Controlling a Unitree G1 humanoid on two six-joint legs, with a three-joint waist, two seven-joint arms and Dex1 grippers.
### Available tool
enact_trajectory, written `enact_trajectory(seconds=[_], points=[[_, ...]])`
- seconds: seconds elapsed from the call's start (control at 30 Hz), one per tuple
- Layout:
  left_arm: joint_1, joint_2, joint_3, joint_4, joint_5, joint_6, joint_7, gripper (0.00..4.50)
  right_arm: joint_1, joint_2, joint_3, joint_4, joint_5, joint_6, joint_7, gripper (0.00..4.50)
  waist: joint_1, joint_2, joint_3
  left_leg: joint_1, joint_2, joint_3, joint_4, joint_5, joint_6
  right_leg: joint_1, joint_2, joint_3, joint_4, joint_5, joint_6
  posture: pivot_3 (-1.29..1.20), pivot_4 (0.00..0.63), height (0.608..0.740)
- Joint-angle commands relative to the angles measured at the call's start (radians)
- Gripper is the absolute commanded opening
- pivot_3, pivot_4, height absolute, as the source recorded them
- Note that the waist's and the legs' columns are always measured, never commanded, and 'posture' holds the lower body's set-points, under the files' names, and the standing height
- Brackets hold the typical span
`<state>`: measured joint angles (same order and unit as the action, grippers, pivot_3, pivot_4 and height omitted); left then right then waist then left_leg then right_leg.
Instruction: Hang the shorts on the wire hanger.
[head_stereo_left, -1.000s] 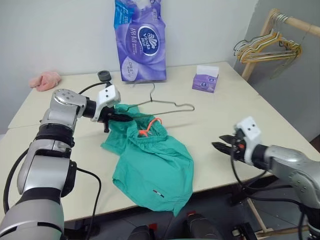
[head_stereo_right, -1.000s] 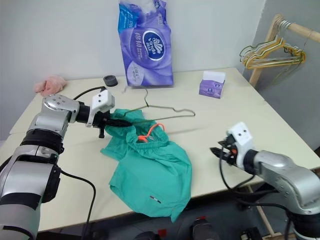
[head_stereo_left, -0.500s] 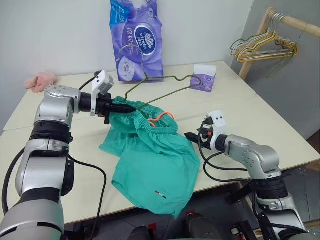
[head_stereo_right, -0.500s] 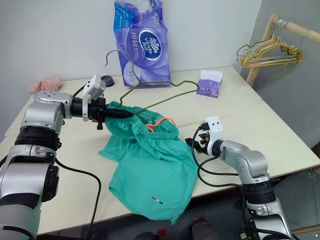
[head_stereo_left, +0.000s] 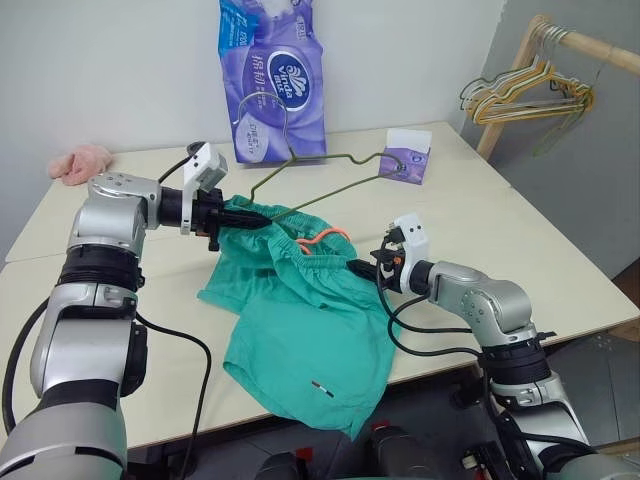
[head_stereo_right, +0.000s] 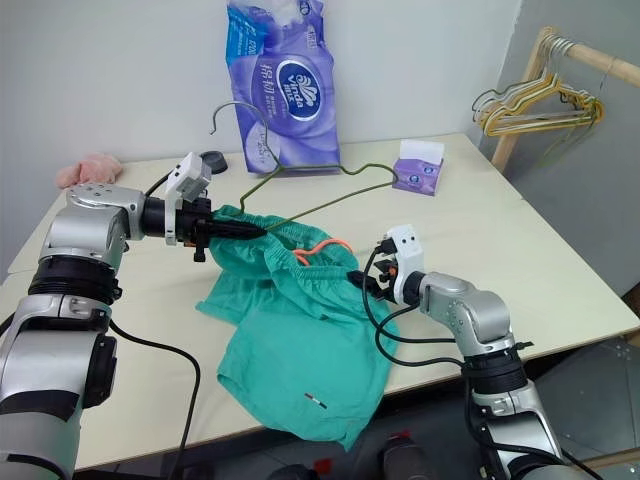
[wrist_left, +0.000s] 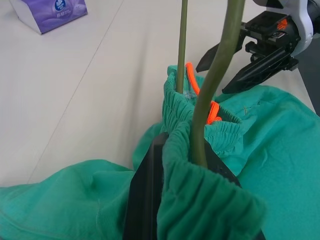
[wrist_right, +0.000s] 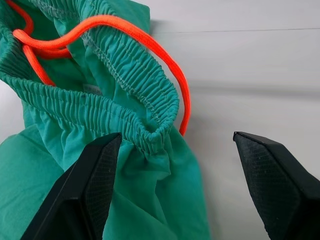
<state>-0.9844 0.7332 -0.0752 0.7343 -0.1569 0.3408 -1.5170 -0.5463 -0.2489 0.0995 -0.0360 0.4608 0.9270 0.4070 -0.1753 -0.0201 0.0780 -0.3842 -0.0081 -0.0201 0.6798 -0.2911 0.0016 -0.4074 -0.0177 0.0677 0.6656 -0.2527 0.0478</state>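
Cream table (head_stereo_left: 470, 215) against white wall, shorts (head_stereo_left: 300, 320) draped over edge.

Shorts (head_stereo_left: 300, 320) matt teal woven cloth, gathered ribbed waistband, orange drawstring (wrist_right: 150, 37) smooth braided cord, wire hanger (head_stereo_left: 320, 175) thin olive coated metal, table (head_stereo_left: 450, 215) smooth matt cream, tissue pack (head_stereo_left: 272, 75) glossy purple plastic, right gripper (wrist_right: 175, 195) fingers (wrist_right: 100, 175) matt black, finely textured
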Motion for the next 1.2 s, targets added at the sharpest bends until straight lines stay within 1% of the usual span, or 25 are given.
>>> enact_trajectory(seconds=[0.03, 0.17, 0.4, 0.7, 0.97, 1.0, 1.07, 1.2], points=[[0.01, 0.021, 0.02, -0.053, -0.02, -0.002, -0.01, 0.0, -0.011, -0.024, -0.002, -0.067, 0.009, 0.021, 0.029, 4.44, 0.0, 0.0, 0.0, 0.0, 0.0, 0.0, 0.0, 0.0, 0.0, 0.0, 0.0, 0.0, 0.0, 0.0, 0.0, -0.18, 0.067, 0.74], [0.02, 0.02, 0.021, -0.065, -0.021, 0.003, -0.01, 0.0, 0.001, -0.03, 0.022, -0.058, -0.001, 0.039, 0.043, 4.44, -0.003, 0.0, 0.0, 0.0, 0.0, 0.0, 0.0, 0.0, 0.0, 0.0, 0.0, 0.0, 0.0, 0.0, 0.0, -0.19, 0.067, 0.74], [0.02, 0.02, 0.022, -0.073, -0.022, 0.008, -0.01, 0.0, -0.031, -0.004, 0.05, 0.052, -0.056, -0.015, 0.052, 4.44, -0.005, 0.0, 0.0, 0.0, 0.0, -0.001, 0.0, 0.0, 0.0, 0.0, 0.0, -0.001, 0.0, 0.0, 0.0, -0.18, 0.067, 0.74], [0.024, 0.023, 0.023, -0.081, -0.024, 0.013, -0.007, 0.0, -0.096, 0.054, 0.047, 0.181, -0.086, -0.082, 0.093, 4.44, -0.019, 0.0, 0.0, 0.0, 0.0, -0.002, 0.0, 0.0, 0.0, 0.0, 0.0, -0.002, 0.0, 0.0, 0.0, -0.17, 0.064, 0.74], [0.026, 0.023, 0.025, -0.082, -0.023, 0.01, -0.002, 0.0, -0.131, 0.113, 0.079, 0.276, -0.12, -0.116, 0.113, 4.44, -0.02, 0.0, 0.0, 0.0, 0.0, -0.002, 0.0, 0.0, 0.0, 0.0, -0.001, -0.002, 0.0, 0.0, 0.0, -0.16, 0.061, 0.74], [0.026, 0.023, 0.025, -0.083, -0.024, 0.01, -0.002, 0.0, -0.134, 0.119, 0.083, 0.288, -0.13, -0.127, 0.108, 4.27, -0.02, 0.0, 0.0, 0.0, 0.0, -0.002, 0.0, 0.0, 0.0, 0.0, -0.001, -0.002, 0.0, 0.0, 0.0, -0.16, 0.061, 0.74], [0.027, 0.024, 0.024, -0.084, -0.023, 0.01, -0.002, 0.0, -0.142, 0.131, 0.085, 0.312, -0.152, -0.147, 0.099, 3.8, -0.02, 0.0, 0.0, 0.0, 0.0, -0.003, 0.0, 0.0, 0.0, 0.0, -0.001, -0.002, 0.001, 0.0, 0.0, -0.16, 0.061, 0.74], [0.027, 0.023, 0.025, -0.086, -0.023, 0.01, -0.001, 0.0, -0.147, 0.137, 0.084, 0.331, -0.185, -0.161, 0.085, 2.44, -0.02, 0.0, 0.0, 0.0, 0.0, -0.003, 0.0, 0.0, 0.0, 0.0, -0.001, -0.002, 0.0, 0.0, 0.0, -0.16, 0.06, 0.74]])
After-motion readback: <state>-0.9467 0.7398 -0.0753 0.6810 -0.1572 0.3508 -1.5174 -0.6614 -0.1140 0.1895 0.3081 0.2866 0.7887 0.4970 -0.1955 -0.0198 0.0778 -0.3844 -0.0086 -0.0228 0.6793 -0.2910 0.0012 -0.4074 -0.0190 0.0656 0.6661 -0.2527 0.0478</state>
